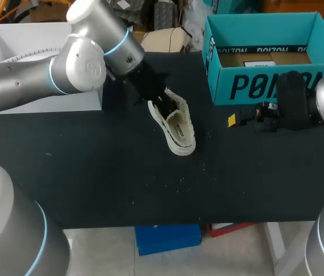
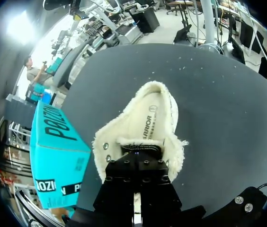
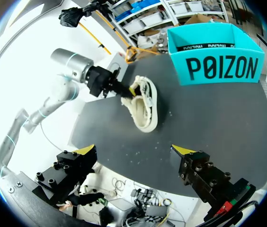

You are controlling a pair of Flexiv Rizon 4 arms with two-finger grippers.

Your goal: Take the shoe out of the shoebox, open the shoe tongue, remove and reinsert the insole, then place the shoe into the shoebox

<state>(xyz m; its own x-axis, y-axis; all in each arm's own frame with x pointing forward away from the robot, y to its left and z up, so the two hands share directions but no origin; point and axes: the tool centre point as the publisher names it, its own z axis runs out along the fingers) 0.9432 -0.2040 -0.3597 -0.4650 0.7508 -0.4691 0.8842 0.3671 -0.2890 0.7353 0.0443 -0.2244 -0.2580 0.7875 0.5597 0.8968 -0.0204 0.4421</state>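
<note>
A cream, fleece-lined shoe [image 1: 177, 127] lies on the black table [image 1: 104, 178], left of the teal shoebox [image 1: 265, 86]. My left gripper [image 1: 161, 103] reaches down into the shoe's opening. In the left wrist view its black fingers [image 2: 136, 163] are pressed together on the dark edge of the tongue, tips hidden, with the insole [image 2: 147, 118] showing ahead. The right wrist view shows the shoe [image 3: 145, 106] and box [image 3: 218, 66] far ahead of my right gripper [image 3: 135, 151], which is open and holds nothing. In the head view that gripper [image 1: 234, 119] hovers just in front of the box.
The shoebox [image 2: 53, 142] stands open at the table's back right with brown cardboard inside. A white box [image 1: 35, 63] sits at the back left, under my left arm. The front half of the table is bare apart from small specks.
</note>
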